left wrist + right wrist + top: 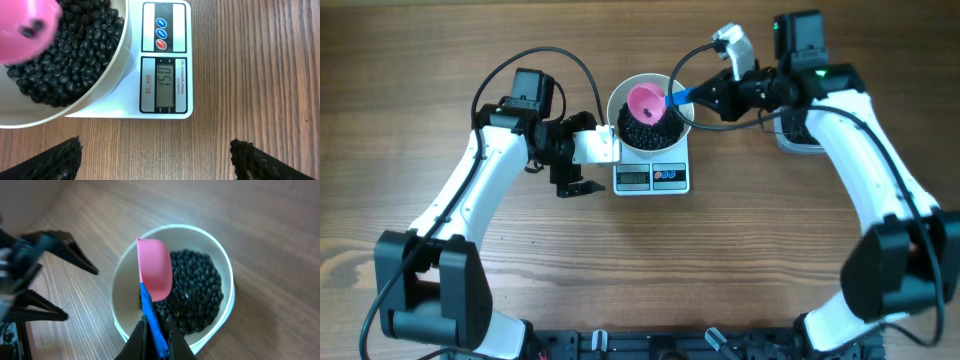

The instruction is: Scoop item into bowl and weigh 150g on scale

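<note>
In the white bowl on the scale lie loose black beans, likely to roll and scatter, best lifted by the pink scoop. Right gripper pinches its blue handle; left gripper hangs spread nearby.

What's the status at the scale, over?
Left gripper open, empty. Right gripper shut on scoop over bowl. Beans in bowl on scale. Nothing in the way.
</note>
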Controlling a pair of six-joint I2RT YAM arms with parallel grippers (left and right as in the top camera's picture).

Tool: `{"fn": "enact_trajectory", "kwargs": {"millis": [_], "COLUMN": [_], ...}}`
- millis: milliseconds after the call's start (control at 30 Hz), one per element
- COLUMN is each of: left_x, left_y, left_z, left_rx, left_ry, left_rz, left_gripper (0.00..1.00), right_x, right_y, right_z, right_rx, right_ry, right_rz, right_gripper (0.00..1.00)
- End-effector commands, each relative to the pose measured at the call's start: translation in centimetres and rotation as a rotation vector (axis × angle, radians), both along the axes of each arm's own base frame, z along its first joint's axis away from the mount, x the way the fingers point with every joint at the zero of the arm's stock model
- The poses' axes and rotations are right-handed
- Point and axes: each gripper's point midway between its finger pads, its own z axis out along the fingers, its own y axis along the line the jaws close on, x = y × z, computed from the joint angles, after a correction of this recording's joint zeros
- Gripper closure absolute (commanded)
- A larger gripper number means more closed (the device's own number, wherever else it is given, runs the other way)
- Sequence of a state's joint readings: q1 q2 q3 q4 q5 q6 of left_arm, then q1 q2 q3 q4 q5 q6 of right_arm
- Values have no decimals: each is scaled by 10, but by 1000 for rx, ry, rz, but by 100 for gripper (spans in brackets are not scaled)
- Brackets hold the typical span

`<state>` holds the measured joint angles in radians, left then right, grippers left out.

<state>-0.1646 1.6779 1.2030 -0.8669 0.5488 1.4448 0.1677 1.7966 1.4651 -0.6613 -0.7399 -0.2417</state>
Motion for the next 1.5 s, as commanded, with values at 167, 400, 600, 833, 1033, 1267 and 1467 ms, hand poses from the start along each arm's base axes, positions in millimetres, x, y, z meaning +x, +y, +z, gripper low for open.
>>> {"fn": "enact_trajectory", "kwargs": {"millis": [167,400,600,833,1033,1267,1467], "left_x": [-3,-3,-3,-3,-3,-3,-3], "left_y": [-3,-3,-3,-3,-3,-3,-3], "left_z": [-4,-4,-4,-4,-4,-4,-4], "left_rx": [-19,-19,-19,-19,-19,-19,-19], "left_ry": [27,27,27,27,27,27,27], "left_rz": [1,1,1,1,2,1,2], "left_gripper": [0,1,0,0,0,0,0], "right_x": [28,28,16,14,15,6,-5], "right_y": [-16,-19,-18,-12,-11,-11,-14], "right_z": [-44,-47,-51,-55,-59,-52,-51], "right_rx": [-153,-169,-170,-254,-311,-308,-336], "right_ry": [-11,-4,41,-49,-78,-72,-81], "right_rz": [-72,-79,-52,32,50,68,129], "right_gripper": [96,96,96,96,96,96,96]}}
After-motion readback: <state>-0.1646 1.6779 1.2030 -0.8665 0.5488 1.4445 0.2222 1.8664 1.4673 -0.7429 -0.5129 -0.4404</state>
